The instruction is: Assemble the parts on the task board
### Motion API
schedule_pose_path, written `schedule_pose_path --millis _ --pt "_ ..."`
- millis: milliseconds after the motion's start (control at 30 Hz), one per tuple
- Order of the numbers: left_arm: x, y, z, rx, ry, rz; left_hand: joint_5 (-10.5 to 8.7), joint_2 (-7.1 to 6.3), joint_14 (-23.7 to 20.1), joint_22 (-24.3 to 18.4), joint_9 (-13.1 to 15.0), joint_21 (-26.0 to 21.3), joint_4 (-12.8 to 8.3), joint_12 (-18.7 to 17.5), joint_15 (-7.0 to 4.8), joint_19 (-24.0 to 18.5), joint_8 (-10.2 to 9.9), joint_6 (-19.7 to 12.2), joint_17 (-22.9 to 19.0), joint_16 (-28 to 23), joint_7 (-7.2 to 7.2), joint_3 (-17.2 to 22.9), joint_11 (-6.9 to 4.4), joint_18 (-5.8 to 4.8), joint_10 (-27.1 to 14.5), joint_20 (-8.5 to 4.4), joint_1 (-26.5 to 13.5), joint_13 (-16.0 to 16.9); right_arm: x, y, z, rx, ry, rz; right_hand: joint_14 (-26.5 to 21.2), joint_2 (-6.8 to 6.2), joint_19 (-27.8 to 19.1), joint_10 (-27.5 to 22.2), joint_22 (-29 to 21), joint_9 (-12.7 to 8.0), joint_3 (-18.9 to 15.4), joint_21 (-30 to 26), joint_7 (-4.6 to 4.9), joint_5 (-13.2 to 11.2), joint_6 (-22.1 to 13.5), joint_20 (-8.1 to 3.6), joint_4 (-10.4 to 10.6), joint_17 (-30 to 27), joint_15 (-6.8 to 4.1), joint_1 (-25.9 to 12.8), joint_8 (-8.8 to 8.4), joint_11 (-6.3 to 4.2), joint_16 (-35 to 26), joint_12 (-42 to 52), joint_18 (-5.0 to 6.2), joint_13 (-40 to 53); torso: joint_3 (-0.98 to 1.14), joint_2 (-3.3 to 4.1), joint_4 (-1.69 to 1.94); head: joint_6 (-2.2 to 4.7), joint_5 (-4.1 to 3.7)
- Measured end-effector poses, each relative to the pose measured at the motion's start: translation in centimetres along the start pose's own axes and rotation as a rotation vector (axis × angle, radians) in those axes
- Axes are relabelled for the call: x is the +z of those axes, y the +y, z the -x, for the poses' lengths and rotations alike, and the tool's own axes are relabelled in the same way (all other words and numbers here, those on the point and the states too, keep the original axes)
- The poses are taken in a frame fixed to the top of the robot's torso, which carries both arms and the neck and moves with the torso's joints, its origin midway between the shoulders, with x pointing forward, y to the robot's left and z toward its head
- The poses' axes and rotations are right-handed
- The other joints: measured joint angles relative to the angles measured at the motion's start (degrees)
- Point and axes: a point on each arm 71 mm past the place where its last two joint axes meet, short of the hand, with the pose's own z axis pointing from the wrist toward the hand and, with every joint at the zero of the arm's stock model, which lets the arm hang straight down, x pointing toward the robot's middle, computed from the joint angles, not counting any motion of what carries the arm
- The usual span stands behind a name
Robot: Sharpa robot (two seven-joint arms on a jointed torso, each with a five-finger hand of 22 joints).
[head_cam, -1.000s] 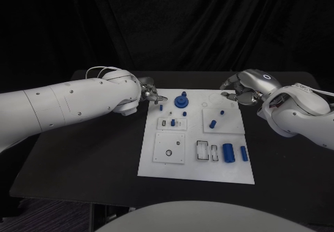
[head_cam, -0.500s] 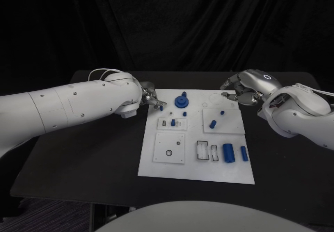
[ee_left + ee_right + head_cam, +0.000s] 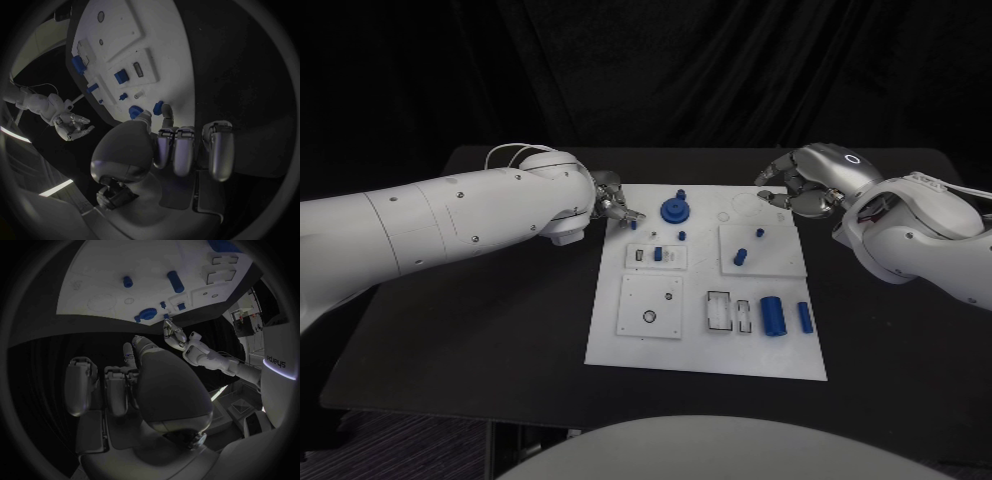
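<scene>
Two silver hands, flat white task board (image 3: 708,345)

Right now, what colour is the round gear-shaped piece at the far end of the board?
Blue. The round piece shows best in the head view, on the white board.

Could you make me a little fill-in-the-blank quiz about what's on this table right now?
1. The white task board lies on a table whose colour is ____.
2. The small parts on the board, like the round geared piece, are coloured ____.
3. The two blue cylinders lie side by side near the board's edge on the robot's ____ side.
4. The left hand has its fingers at a small blue peg near the board's ____ corner.

Missing words: black; blue; right; far left
</scene>
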Motion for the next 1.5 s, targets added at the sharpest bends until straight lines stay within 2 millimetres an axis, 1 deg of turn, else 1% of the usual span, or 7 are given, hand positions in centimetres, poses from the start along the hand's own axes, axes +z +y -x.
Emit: schedule_pose_path --millis 67,433,667,833,900,1300,1500 --pt "0.04 -0.01 0.01 0.0 0.0 0.0 0.0 0.0 0.0 0.0 -0.2 0.0 0.0 0.0 0.0 0.0 -0.6 -0.6 0.0 0.0 0.02 0.0 0.0 0.0 0.0 0.0 0.0 0.0 0.0 0.0 0.0 0.0 0.0 0.0 0.0 0.0 0.0 0.0 0.0 0.0 0.0 0.0 0.0 0.0 0.0 0.0 0.0 0.0 0.0 0.0 0.0 0.0 0.0 0.0 0.0 0.0 0.0 -0.01 -0.01 0.0 -0.02" --pt "0.4 -0.14 0.0 0.0 -0.002 0.0 0.61 0.24 0.0 0.0 -0.5 -0.2 -0.2 0.0 0.0 0.0 -1.1 -0.8 0.0 0.0 0.22 0.2 0.0 0.0 0.0 0.0 0.2 0.0 0.01 0.0 0.0 0.0 0.0 0.0 0.0 0.0 0.0 0.0 0.0 0.0 0.0 0.0 0.0 0.0 0.0 0.0 0.0 0.0 0.0 0.0 0.0 0.0 0.0 0.0 0.0 0.0 -0.01 -0.02 -0.04 0.0 -0.21" --pt "0.54 -0.09 0.05 -0.001 -0.004 0.001 2.9 0.53 0.0 0.0 -0.7 -0.5 -0.4 0.0 0.43 0.0 -2.5 -1.8 0.0 0.0 0.52 0.4 0.41 0.0 0.0 0.0 1.2 0.0 0.0 0.0 0.0 0.0 0.0 0.0 0.0 0.0 0.0 0.0 0.0 -0.1 0.0 0.0 0.0 0.4 0.0 0.0 0.0 0.0 0.0 0.0 0.0 0.0 0.0 0.0 0.0 0.0 -0.01 -0.03 -0.03 0.0 -0.28" --pt "0.58 -0.11 0.06 -0.001 -0.004 -0.001 6.14 0.31 0.2 0.0 -0.7 -0.7 -1.0 0.0 0.63 0.1 -3.2 -1.8 0.0 0.0 0.53 1.0 0.41 0.0 0.0 0.35 2.2 0.0 0.01 0.0 0.0 0.0 0.0 0.0 0.0 0.0 0.0 0.0 0.0 -0.1 0.0 0.0 0.0 0.4 0.0 0.0 0.0 0.0 0.0 0.0 0.0 0.0 0.0 0.0 0.0 0.0 -0.01 -0.03 -0.05 0.0 -0.15" --pt "0.59 -0.16 0.04 -0.001 -0.003 -0.003 6.89 0.27 0.2 0.0 -0.7 -0.7 -1.2 0.0 0.63 0.0 -3.3 -1.8 0.0 0.0 0.52 1.2 0.41 0.0 0.0 0.42 2.4 0.0 0.02 0.02 -0.01 0.0 0.0 0.0 0.0 0.0 0.0 0.0 0.0 -0.1 0.0 0.0 0.0 0.4 0.0 0.0 0.0 0.0 0.0 0.0 0.0 0.0 0.0 0.0 0.0 0.0 -0.01 -0.02 -0.05 0.0 -0.15" --pt "0.63 -0.33 -0.14 0.003 0.005 -0.01 7.77 0.35 0.2 0.0 -0.6 -0.7 -1.7 0.0 0.63 0.0 -3.3 -1.8 0.0 0.0 0.53 1.7 0.41 0.0 0.0 0.42 3.1 0.0 0.05 0.05 -0.02 0.0 0.001 0.001 0.0 0.0 0.0 0.0 0.0 -0.1 0.0 0.0 0.0 0.4 0.0 0.0 0.0 0.0 0.0 0.0 0.0 0.0 0.0 0.0 0.0 0.0 0.01 -0.02 -0.02 0.0 -0.12" --pt "0.65 -0.37 -0.26 0.005 0.011 -0.011 8.78 0.08 0.2 0.0 -0.6 -0.7 -2.3 0.0 0.63 0.0 -3.4 -1.4 0.0 0.0 0.2 2.4 0.41 0.0 0.0 0.42 3.9 0.0 0.09 0.08 -0.04 0.0 0.001 0.002 0.0 0.0 0.0 0.0 0.0 -0.1 0.0 0.0 0.0 0.4 0.0 0.0 0.0 0.0 0.0 0.0 0.0 0.0 0.0 0.0 0.0 0.0 0.01 -0.02 -0.02 0.0 -0.03"
